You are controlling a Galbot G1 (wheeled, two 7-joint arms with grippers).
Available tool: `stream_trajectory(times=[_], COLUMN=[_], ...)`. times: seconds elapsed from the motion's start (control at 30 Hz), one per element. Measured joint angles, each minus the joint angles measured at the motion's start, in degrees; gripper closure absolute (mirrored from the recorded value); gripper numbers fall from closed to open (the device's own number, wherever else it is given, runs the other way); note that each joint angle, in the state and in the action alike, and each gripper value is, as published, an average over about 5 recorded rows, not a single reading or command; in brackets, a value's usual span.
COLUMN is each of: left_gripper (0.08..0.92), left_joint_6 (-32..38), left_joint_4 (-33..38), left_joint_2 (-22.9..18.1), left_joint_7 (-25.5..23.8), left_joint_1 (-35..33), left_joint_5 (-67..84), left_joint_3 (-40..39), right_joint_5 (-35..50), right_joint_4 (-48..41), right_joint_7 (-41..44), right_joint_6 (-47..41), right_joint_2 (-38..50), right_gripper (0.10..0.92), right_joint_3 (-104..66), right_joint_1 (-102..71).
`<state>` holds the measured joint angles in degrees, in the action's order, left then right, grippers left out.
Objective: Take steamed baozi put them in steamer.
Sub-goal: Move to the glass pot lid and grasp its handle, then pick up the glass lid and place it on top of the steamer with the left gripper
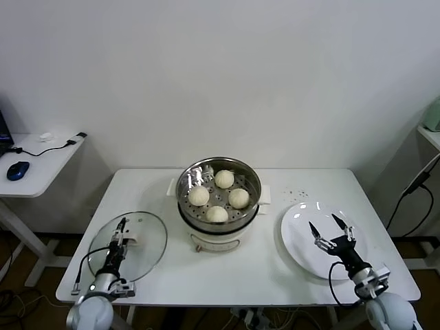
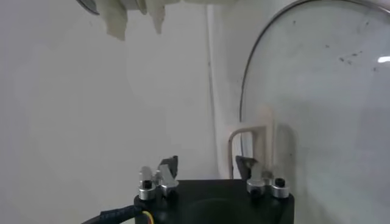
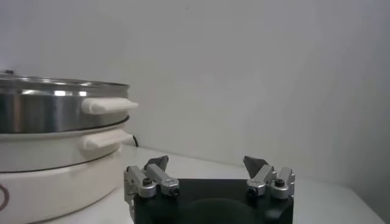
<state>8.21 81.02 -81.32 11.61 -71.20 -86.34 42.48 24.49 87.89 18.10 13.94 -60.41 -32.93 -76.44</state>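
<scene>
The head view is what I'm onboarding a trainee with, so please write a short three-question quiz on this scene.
1. How many cream-white round dough buns lie in the shiny stainless-steel steamer basket?
2. True or false: the flat white round plate holds one bun.
3. Which end effector is at the round glass lid with the white handle? A) left end effector B) right end effector

Key: 1) four; 2) false, the plate holds no bun and the right end effector hovers open over it; 3) A.
</scene>
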Motion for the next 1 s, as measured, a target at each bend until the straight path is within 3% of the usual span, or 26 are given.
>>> stream_trajectory(times=[0.5,0.73,1.0], left_gripper=[0.832,0.852,0.852], left_joint_6=[-0.7,-1.7,-5.9], left_joint_4=[0.7,4.9,16.3], left_joint_2=[0.2,1.0,3.6], left_joint_7=[-0.2,-0.3,-2.3], left_joint_1=[-0.9,-3.1,-9.0], left_joint_5=[3.1,5.5,9.9], left_joint_3=[-0.4,-0.4,0.3], right_joint_5=[-1.5,-1.6,-1.9], right_joint_4=[-1.4,-2.1,-3.4], right_joint_7=[0.7,0.8,0.7], right_joint_6=[0.8,0.9,1.1], right_joint_2=[-0.6,-0.5,-0.2], right_gripper=[0.203,0.203,0.203], right_joint_3=[-0.6,-0.6,-0.5], right_joint_1=[0.6,1.3,2.5])
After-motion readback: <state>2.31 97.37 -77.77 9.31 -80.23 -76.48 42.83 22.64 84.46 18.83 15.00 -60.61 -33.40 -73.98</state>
